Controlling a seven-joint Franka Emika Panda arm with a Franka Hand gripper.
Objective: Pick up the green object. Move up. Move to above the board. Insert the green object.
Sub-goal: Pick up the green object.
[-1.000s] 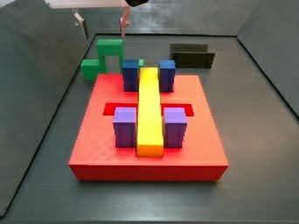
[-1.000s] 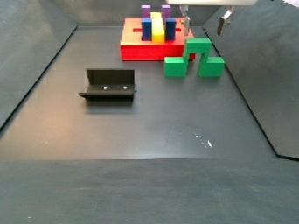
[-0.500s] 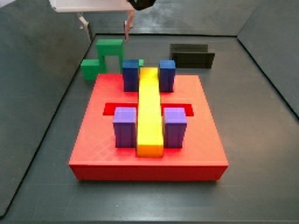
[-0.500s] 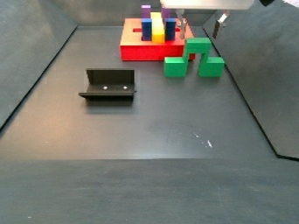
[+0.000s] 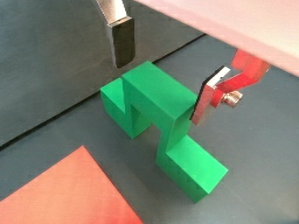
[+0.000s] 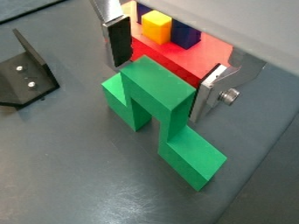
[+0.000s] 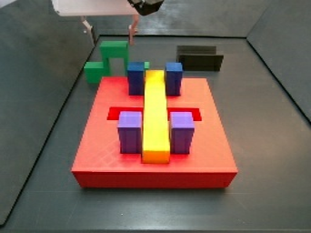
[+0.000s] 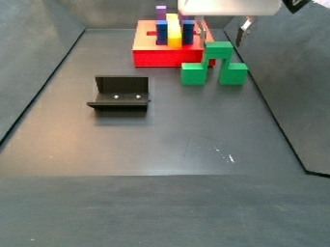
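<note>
While side views crop it, claw [image 6: 162, 66] spread, straddling green object [image 6: 156, 111], fixture [image 6: 26, 72] nearby

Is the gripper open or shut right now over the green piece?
Open. In a wrist view the gripper hangs over the green object, fingers spread either side of its raised middle, not touching.

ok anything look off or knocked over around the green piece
Nothing stands out. The green object sits upright on the floor beside the board, whose blocks stand straight. The gripper hangs open above it, one finger on each side of the middle cube, not touching.
</note>
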